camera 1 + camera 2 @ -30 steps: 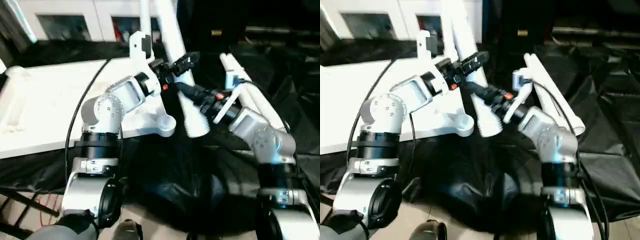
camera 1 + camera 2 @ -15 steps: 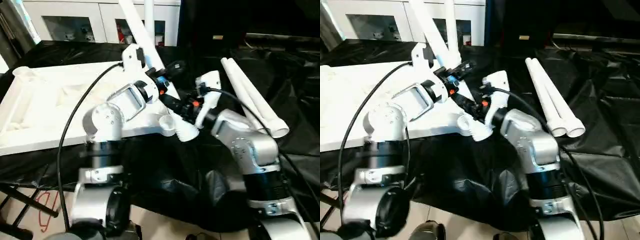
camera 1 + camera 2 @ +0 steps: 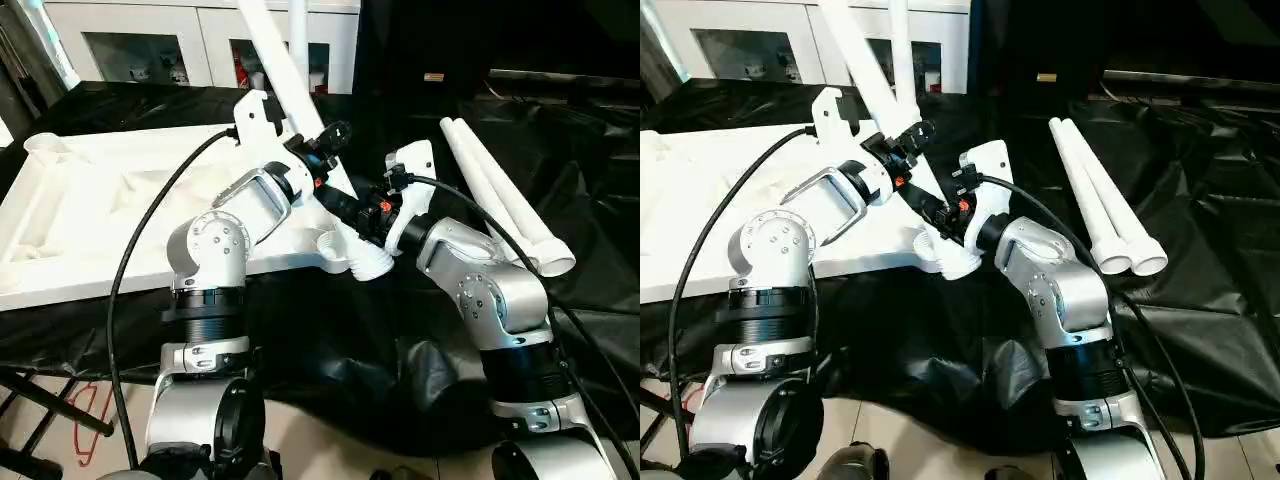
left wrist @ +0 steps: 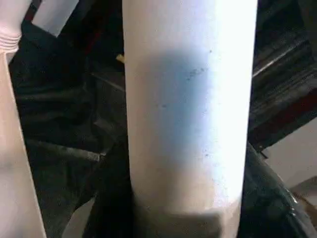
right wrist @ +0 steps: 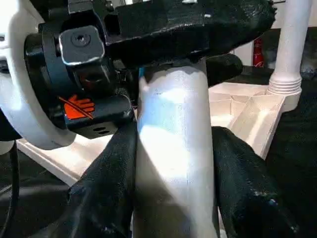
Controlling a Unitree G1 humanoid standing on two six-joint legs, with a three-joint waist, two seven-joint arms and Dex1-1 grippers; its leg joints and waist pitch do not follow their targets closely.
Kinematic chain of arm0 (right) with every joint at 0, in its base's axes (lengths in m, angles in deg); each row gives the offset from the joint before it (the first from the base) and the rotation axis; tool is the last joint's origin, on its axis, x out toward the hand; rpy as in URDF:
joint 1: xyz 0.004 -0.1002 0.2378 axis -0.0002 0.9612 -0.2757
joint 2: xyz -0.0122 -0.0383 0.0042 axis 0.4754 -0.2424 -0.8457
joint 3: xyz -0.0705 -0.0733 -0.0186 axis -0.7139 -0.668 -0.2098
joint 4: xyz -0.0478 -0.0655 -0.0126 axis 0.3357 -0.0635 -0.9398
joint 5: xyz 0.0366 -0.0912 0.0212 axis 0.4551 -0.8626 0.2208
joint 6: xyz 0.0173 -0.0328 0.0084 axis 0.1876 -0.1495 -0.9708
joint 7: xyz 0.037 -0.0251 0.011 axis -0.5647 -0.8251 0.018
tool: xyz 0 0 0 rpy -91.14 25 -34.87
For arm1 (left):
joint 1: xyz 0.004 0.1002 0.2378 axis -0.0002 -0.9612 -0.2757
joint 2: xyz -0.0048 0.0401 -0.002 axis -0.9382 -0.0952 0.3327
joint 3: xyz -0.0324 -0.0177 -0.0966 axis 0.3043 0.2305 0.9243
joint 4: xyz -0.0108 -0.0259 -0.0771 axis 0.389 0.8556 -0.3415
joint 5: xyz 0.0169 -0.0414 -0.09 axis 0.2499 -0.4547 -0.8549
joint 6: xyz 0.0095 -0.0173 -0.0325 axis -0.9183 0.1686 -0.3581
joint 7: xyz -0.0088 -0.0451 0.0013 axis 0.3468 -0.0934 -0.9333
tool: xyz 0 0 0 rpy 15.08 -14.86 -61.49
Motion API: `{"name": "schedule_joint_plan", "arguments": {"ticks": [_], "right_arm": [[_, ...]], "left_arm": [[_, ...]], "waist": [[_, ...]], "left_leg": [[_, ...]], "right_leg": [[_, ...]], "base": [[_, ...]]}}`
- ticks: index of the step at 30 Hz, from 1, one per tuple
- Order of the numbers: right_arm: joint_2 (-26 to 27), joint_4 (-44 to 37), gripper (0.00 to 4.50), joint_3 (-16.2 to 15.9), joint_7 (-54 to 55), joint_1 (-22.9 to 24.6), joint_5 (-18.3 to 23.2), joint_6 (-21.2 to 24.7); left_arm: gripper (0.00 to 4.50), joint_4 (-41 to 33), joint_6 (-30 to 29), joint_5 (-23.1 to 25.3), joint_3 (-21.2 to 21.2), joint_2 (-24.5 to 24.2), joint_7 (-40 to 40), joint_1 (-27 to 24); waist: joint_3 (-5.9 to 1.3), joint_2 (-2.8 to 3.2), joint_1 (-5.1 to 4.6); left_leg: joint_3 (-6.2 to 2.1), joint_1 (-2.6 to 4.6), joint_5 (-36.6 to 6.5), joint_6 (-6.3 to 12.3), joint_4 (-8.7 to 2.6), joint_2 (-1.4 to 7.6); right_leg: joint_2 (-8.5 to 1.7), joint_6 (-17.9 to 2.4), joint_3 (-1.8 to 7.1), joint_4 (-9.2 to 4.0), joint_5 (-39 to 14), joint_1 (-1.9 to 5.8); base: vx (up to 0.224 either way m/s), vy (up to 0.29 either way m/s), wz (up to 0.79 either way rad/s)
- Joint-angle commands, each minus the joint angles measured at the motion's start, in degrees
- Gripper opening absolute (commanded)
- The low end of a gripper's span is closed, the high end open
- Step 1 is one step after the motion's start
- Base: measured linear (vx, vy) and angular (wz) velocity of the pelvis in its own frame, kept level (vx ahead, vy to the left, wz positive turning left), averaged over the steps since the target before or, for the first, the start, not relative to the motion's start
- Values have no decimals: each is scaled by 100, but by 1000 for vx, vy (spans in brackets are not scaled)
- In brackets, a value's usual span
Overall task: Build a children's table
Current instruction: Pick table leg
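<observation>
1. The white table top (image 3: pixel 90 220) is seen lying underside up on the black-draped surface (image 3: pixel 590 270), at the left of the head views; ribs and raised corner sockets are visible.
2. An upright leg (image 3: pixel 298 40) is seen standing at the top's far corner.
3. The left gripper (image 3: pixel 325 140) is closed around the upper part of a slanted white leg (image 3: pixel 272 60); in the left wrist view that tube (image 4: pixel 185 109) is seen running out between dark fingers.
4. The slanted leg's ribbed lower end (image 3: pixel 368 265) is seen at the near corner socket (image 3: pixel 332 243); whether it is seated cannot be told.
5. The right gripper (image 3: pixel 352 208) is clamped on the same leg lower down, black fingers (image 5: pixel 237 183) pressed to both sides.
6. Two loose legs (image 3: pixel 505 200) are seen lying side by side, touching, on the black cloth at the right.
</observation>
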Motion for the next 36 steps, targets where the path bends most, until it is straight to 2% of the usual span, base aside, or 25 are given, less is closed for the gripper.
{"name": "schedule_joint_plan", "arguments": {"ticks": [1,5,6,7,8,9,11,12,13,14,17,18,19,20,23,24,25,27,30,36], "right_arm": [[-35,-50,180,-28,99,-89,-66,27],[-50,-44,180,-33,89,-104,-77,16],[-66,-24,215,5,65,-147,-18,93],[-93,-58,236,57,-66,-155,167,291],[-93,-58,250,57,-66,-155,167,291],[-242,-161,253,29,-318,-153,315,505],[-661,-328,271,-222,-650,-137,156,597],[-661,-328,283,-222,-650,-137,156,597],[-1028,-432,290,-375,-1022,-75,144,713],[-1239,-485,292,-353,-1296,-22,306,890],[-1494,-530,292,-248,-1609,37,537,1092],[-1508,-518,292,-176,-1624,22,665,1271],[-1543,-520,292,-122,-1683,2,759,1337],[-1545,-518,292,-111,-1692,-6,776,1341],[-1451,-454,292,47,-1648,-95,996,1381],[-1451,-454,292,47,-1648,-95,996,1381],[-1438,-432,265,74,-1654,-124,1035,1409],[-1414,-408,259,101,-1645,-156,1061,1473],[-1389,-390,223,93,-1604,-157,1062,1503],[-1251,-362,192,73,-1329,-163,1093,1441]], "left_arm": [[188,-170,22,52,-135,-46,88,-2],[188,-132,68,94,-209,-148,222,12],[188,-94,162,120,-277,-248,371,40],[188,-72,238,180,-381,-359,555,67],[188,-72,238,180,-381,-359,555,67],[188,-37,318,243,-556,-556,928,120],[187,-7,393,266,-784,-842,1550,194],[186,-7,393,266,-784,-842,1550,194],[186,35,347,195,-849,-1002,1902,247],[186,46,277,111,-909,-1127,2225,264],[186,57,108,-62,-1002,-1322,2738,293],[186,41,-23,-184,-980,-1354,2845,308],[186,-19,-320,-489,-927,-1401,3072,334],[186,-43,-418,-585,-915,-1416,3141,339],[186,-148,-721,-855,-1059,-1569,3666,325],[186,-148,-721,-855,-1059,-1569,3666,325],[186,-135,-720,-834,-1113,-1601,3775,327],[186,-60,-692,-781,-1125,-1609,3832,352],[186,34,-673,-771,-1063,-1582,3753,390],[186,171,-549,-695,-1001,-1586,3665,438]], "waist": [[-596,-47,-35],[-597,-55,-38],[-597,-58,-32],[-599,-65,-33],[-595,-60,-33],[-596,-59,-31],[-599,-50,-4],[-602,-43,1],[-597,-59,-5],[-605,-56,6],[-598,-72,10],[-608,-66,7],[-603,-64,-1],[-607,-71,-2],[-598,-68,-12],[-599,-61,-13],[-597,-57,-17],[-599,-50,-13],[-611,-58,-4],[-615,-61,10]], "left_leg": [[-37,117,-907,-74,-384,81],[-35,123,-904,-74,-386,82],[-37,118,-889,-74,-387,77],[-35,120,-869,-67,-386,78],[-37,122,-870,-56,-390,74],[-38,127,-872,-63,-394,80],[-44,130,-827,-59,-393,78],[-37,131,-788,-104,-391,88],[-34,126,-793,-121,-389,81],[-27,133,-762,-101,-374,82],[-17,114,-770,-57,-368,71],[-18,117,-742,-24,-360,77],[-20,114,-769,-33,-360,80],[-15,120,-789,-42,-355,70],[-16,132,-854,-40,-358,76],[-19,135,-865,-50,-361,80],[-19,142,-887,-63,-364,85],[-20,143,-871,-76,-369,91],[-22,146,-843,-95,-367,95],[-20,126,-781,-118,-366,81]], "right_leg": [[-399,-783,267,-502,-996,314],[-395,-783,267,-501,-1010,311],[-400,-768,268,-502,-1040,318],[-398,-765,269,-500,-1030,316],[-398,-754,270,-504,-1053,314],[-393,-740,270,-500,-1053,313],[-386,-674,272,-497,-1024,320],[-389,-664,281,-477,-946,318],[-391,-708,274,-478,-903,324],[-397,-756,286,-460,-811,332],[-405,-861,285,-460,-813,346],[-411,-964,279,-442,-786,341],[-408,-991,273,-443,-817,337],[-416,-1041,266,-438,-885,345],[-417,-1039,267,-463,-1081,329],[-417,-1043,266,-461,-1114,325],[-405,-1026,265,-469,-1130,315],[-403,-1015,268,-468,-1087,320],[-404,-1037,269,-448,-960,320],[-412,-1016,267,-439,-883,339]], "base": [[0,0,0],[0,0,0],[0,0,0],[0,0,0],[0,0,0],[0,0,0],[0,0,0],[0,0,0],[0,0,0],[0,0,0],[0,0,0],[0,0,0],[0,0,0],[0,0,0],[0,0,0],[0,0,0],[0,0,0],[0,0,0],[0,0,0],[0,0,0]]}}
